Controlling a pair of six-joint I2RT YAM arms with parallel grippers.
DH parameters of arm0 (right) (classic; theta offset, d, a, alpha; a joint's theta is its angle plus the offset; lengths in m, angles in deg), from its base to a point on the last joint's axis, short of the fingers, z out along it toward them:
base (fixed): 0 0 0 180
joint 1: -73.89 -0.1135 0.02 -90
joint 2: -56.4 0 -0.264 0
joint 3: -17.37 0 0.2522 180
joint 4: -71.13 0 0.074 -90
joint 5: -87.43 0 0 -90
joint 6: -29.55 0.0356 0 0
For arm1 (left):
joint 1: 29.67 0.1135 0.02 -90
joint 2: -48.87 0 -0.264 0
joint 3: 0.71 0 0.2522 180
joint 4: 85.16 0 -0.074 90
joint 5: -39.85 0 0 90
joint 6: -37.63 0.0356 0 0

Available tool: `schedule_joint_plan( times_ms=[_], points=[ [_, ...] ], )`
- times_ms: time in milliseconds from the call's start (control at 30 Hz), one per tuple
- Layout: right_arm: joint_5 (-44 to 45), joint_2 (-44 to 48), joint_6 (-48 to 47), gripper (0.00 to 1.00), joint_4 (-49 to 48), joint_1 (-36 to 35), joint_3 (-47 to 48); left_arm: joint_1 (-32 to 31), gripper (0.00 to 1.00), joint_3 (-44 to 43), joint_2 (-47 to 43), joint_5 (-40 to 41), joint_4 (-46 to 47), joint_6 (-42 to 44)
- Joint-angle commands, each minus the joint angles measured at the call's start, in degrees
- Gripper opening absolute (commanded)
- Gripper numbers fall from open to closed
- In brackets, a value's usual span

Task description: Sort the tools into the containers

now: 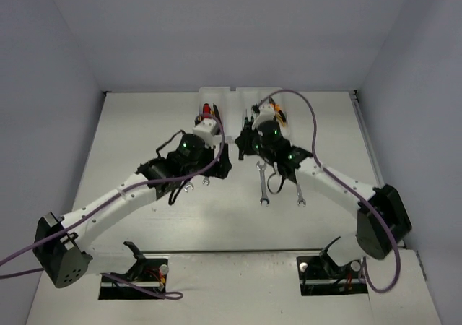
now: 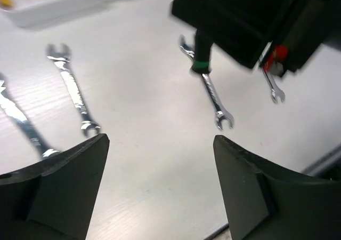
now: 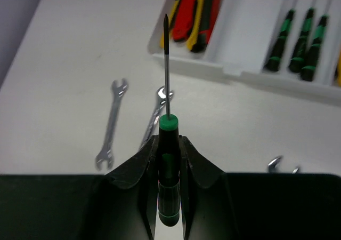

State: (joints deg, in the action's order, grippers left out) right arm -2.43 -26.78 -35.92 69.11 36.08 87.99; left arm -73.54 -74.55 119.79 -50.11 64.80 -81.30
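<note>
My right gripper (image 3: 169, 140) is shut on a thin black-green screwdriver (image 3: 167, 74), its tip pointing at the white tray (image 3: 240, 72). The tray holds red and yellow cutters (image 3: 193, 13) in one slot and three black-green screwdrivers (image 3: 305, 37) in another. Silver wrenches (image 3: 111, 127) lie on the table before the tray. My left gripper (image 2: 160, 138) is open and empty, above bare table, with wrenches (image 2: 72, 88) ahead of it. In the top view the left gripper (image 1: 220, 162) and right gripper (image 1: 245, 143) are close together in front of the tray (image 1: 216, 94).
More wrenches lie at centre (image 1: 263, 184), to the right (image 1: 299, 195) and under the left arm (image 1: 189, 188). The right gripper with its screwdriver (image 2: 201, 64) hangs just ahead of the left fingers. Grey walls enclose the table on three sides.
</note>
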Motion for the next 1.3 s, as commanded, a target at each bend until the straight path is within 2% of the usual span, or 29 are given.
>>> schedule_joint_plan(
  times_ms=[0, 133, 267, 400, 433, 500, 567, 633, 733, 1000, 1267],
  points=[
    [0.68, -12.39, -8.15, 0.0, 4.47, 8.82, 15.61, 8.15, 0.78, -10.61, -0.97, 7.98, -11.94, 5.46],
    [-3.37, -26.81, -11.29, 0.0, 10.91, 12.52, 29.2, 17.11, 0.84, -17.33, -0.46, 6.9, -18.11, 10.97],
    [-2.32, -38.18, -11.97, 0.02, 14.68, 14.74, 43.49, 21.3, 0.91, -19.05, -1.33, 9.01, -18.76, 15.46],
    [-1.9, -47.55, -12.35, 0.15, 18.17, 15.64, 52.84, 21.86, 0.91, -14.62, -3.09, 13.78, -14.32, 17.28],
    [-1.62, -47.95, -12.4, 0.2, 18.52, 15.6, 53.92, 21.9, 0.91, -12.92, -3.25, 13.84, -13.88, 17.33],
    [-0.66, -49.19, -12.58, 0.34, 18.86, 15.58, 55.53, 24.08, 0.91, -10.68, -4.18, 10.59, -12.99, 17.59],
    [1.62, -48.16, -12.65, 0.41, 18.96, 15.58, 55.2, 24.18, 0.91, -10.47, -5.0, 11.14, -12.82, 17.63],
    [2.93, -46.48, -13.06, 0.45, 19.03, 15.58, 53.94, 24.23, 0.91, -10.32, -5.57, 10.77, -12.77, 17.82],
    [5.78, -39.52, -13.41, 0.45, 19.12, 15.53, 48.25, 24.18, 0.91, -9.97, -6.54, 10.33, -12.73, 17.86],
    [8.79, -21.08, -10.65, 0.45, 23.13, 14.15, 21.68, 24.18, 0.91, -9.8, -7.55, 9.04, -12.76, 18.04],
    [6.88, -12.18, -2.61, 0.45, 27.32, 5.59, 5.32, 24.27, 0.91, -9.74, -7.38, 8.75, -12.76, 18.12]
  ],
)
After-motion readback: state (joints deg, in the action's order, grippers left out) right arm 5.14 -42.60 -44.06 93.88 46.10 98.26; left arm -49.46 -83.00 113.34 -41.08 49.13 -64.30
